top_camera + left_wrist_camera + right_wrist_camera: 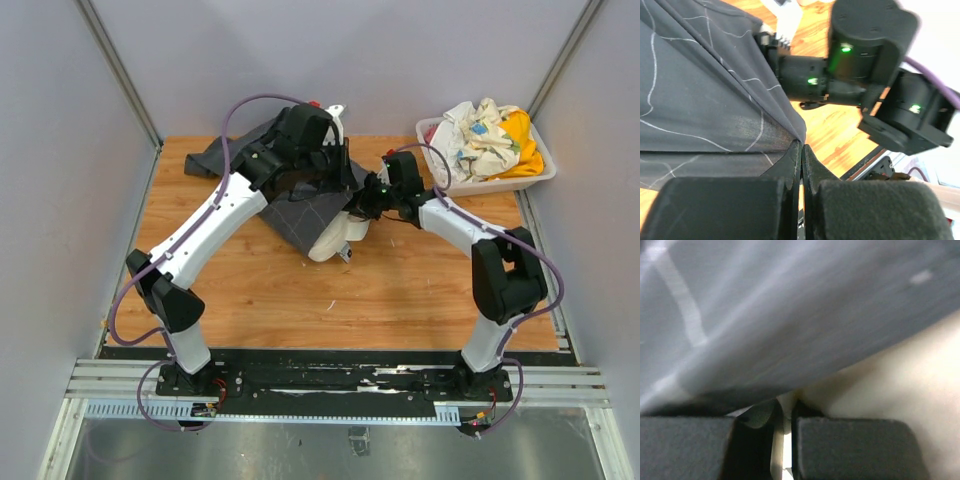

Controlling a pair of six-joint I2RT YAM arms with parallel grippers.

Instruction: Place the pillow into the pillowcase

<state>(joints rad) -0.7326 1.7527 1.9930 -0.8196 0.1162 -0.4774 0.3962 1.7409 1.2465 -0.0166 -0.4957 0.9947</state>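
Observation:
The dark grey checked pillowcase lies bunched at the middle back of the table. The cream pillow sticks out of its near right end; the rest of it is hidden inside. My left gripper is shut on the pillowcase's edge and holds it lifted; in the left wrist view the jaws pinch the cloth. My right gripper is at the case's mouth. In the right wrist view it is shut on a fold of the pillow, under the grey pillowcase.
A white bin with white, yellow and patterned cloths stands at the back right. Grey walls close in the table on both sides and at the back. The right arm's wrist is close beside my left gripper.

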